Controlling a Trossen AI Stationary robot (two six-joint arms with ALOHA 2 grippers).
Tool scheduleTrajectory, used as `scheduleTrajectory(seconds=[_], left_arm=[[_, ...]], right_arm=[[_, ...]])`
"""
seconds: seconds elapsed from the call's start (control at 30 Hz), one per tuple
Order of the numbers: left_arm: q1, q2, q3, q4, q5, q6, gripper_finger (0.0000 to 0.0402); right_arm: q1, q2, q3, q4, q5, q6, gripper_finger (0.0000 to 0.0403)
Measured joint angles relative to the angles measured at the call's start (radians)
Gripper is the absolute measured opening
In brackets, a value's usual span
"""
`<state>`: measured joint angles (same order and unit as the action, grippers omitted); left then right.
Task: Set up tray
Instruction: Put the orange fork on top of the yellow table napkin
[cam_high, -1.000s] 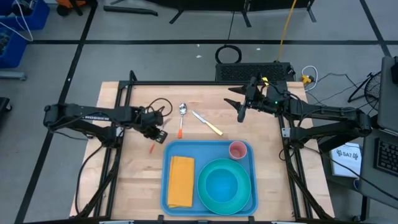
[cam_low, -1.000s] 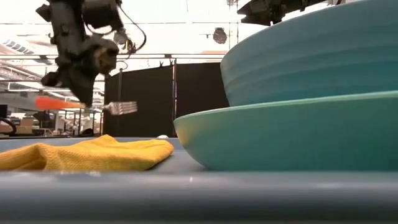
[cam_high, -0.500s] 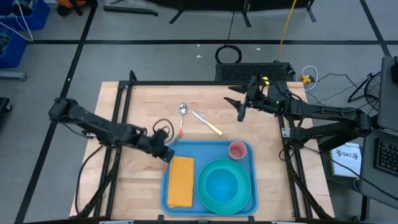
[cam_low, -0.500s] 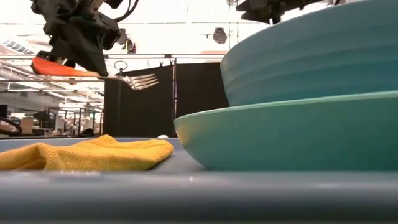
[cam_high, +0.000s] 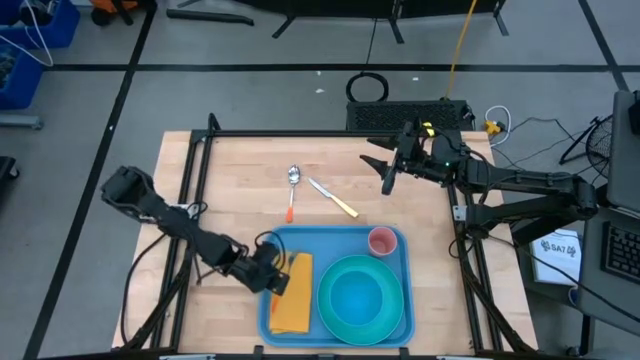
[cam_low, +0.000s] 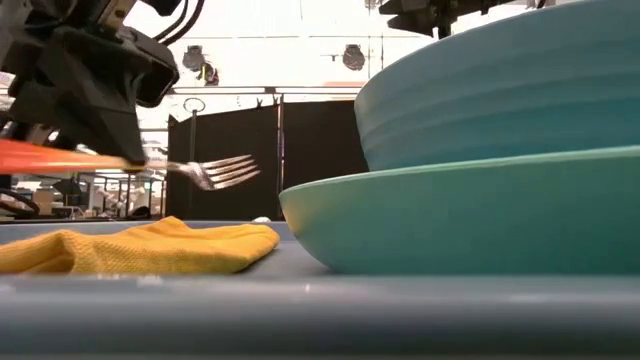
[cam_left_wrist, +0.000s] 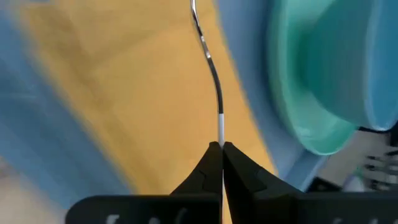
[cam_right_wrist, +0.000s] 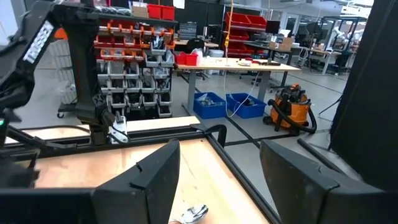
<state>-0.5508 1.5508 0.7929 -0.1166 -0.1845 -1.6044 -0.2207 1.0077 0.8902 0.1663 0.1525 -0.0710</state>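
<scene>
Tray (cam_high: 335, 240) of blue plastic lies at the table's near edge, between the two arms, carrying a turquoise plate (cam_high: 355, 295) and a yellow napkin (cam_high: 293, 290). Left gripper (cam_high: 272, 277) hangs over the tray's left side, above the napkin, clamped on a fork (cam_low: 205, 172) with an orange handle. Right gripper (cam_high: 390, 168) waits well beyond the tray's far right corner, fingers half open.

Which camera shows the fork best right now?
The low view: the fork shows side-on, tines clear, above the napkin, held by the left gripper. The left wrist view shows only its thin edge. The high view hides it partly; the right wrist view misses it.
</scene>
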Motion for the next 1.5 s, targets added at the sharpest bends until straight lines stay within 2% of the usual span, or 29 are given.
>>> scheduleTrajectory(seconds=[0.17, 0.3, 0.5, 0.77, 1.1, 1.33, 1.5], left_arm=[[-0.023, 0.081, 0.002, 0.121, -0.027, -0.048, 0.0001], [-0.057, 0.138, 0.001, 0.153, -0.053, -0.138, 0.0001], [-0.122, 0.141, 0.001, 0.13, -0.202, -0.278, 0.0], [-0.175, 0.14, 0.001, 0.107, -0.266, -0.42, 0.0], [-0.209, 0.143, 0.001, 0.027, -0.294, -0.51, 0.0], [-0.204, 0.218, 0.002, 0.122, -0.27, -0.489, 0.0002], [-0.204, 0.242, 0.002, 0.141, -0.244, -0.485, 0.0032]], right_arm=[[0.004, 0.0, 0.0, 0.003, 0.0, 0.007, 0.0212], [0.026, 0.0, 0.0, 0.014, 0.0, 0.006, 0.0212], [0.048, 0.0, 0.0, 0.054, 0.002, -0.01, 0.0212], [0.051, 0.0, 0.0, 0.055, 0.009, -0.026, 0.0212], [0.051, 0.0, 0.0, 0.064, 0.01, -0.038, 0.0212], [0.051, 0.001, 0.0, 0.07, 0.009, -0.038, 0.0212], [0.051, 0.001, 0.0, 0.073, 0.009, -0.038, 0.0212]])
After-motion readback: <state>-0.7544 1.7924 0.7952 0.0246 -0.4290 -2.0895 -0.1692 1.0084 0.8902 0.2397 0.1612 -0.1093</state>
